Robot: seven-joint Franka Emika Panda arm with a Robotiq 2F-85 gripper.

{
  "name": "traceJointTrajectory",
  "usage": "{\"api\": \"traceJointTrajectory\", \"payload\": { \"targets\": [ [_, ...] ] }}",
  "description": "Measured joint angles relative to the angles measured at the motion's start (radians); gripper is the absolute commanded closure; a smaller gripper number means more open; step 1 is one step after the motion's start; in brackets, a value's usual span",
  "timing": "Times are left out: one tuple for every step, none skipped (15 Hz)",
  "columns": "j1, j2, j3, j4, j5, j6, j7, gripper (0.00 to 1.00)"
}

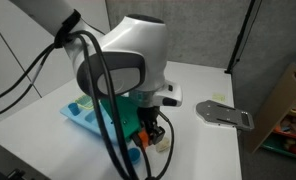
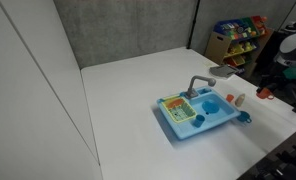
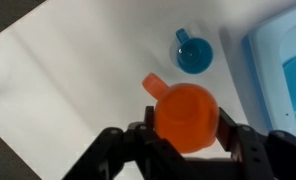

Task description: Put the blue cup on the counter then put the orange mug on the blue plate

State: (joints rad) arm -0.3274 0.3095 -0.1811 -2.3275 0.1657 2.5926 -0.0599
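Observation:
In the wrist view my gripper (image 3: 186, 128) is shut on the orange mug (image 3: 184, 108), held above the white counter (image 3: 78, 70) with its handle pointing up-left. The blue cup (image 3: 193, 53) stands on the counter just beyond the mug, beside the light-blue toy sink (image 3: 278, 50). In an exterior view the blue cup (image 2: 244, 117) sits on the counter off the sink's corner. The mug (image 2: 263, 93) shows as an orange spot at the gripper. The bright-blue plate (image 2: 210, 108) lies in the sink basin. In an exterior view the arm hides most of the gripper (image 1: 148, 135).
The toy sink (image 2: 193, 125) holds a green rack with small pieces. A small orange and cream pair (image 2: 234, 99) stands beside it. A grey flat object (image 1: 226, 113) lies on the counter. Shelves with coloured toys (image 2: 238, 35) stand behind the table. The table edge is close.

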Motion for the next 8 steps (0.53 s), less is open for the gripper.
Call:
{"api": "traceJointTrajectory", "payload": {
  "targets": [
    [0.000,0.000,0.000,0.000,0.000,0.000,0.000,0.41],
    [0.000,0.000,0.000,0.000,0.000,0.000,0.000,0.41],
    [0.000,0.000,0.000,0.000,0.000,0.000,0.000,0.41],
    [0.000,0.000,0.000,0.000,0.000,0.000,0.000,0.66],
    [0.000,0.000,0.000,0.000,0.000,0.000,0.000,0.66],
    [0.001,0.000,0.000,0.000,0.000,0.000,0.000,0.66],
    [0.003,0.000,0.000,0.000,0.000,0.001,0.000,0.66],
    [0.006,0.000,0.000,0.001,0.000,0.001,0.000,0.66]
  ]
}}
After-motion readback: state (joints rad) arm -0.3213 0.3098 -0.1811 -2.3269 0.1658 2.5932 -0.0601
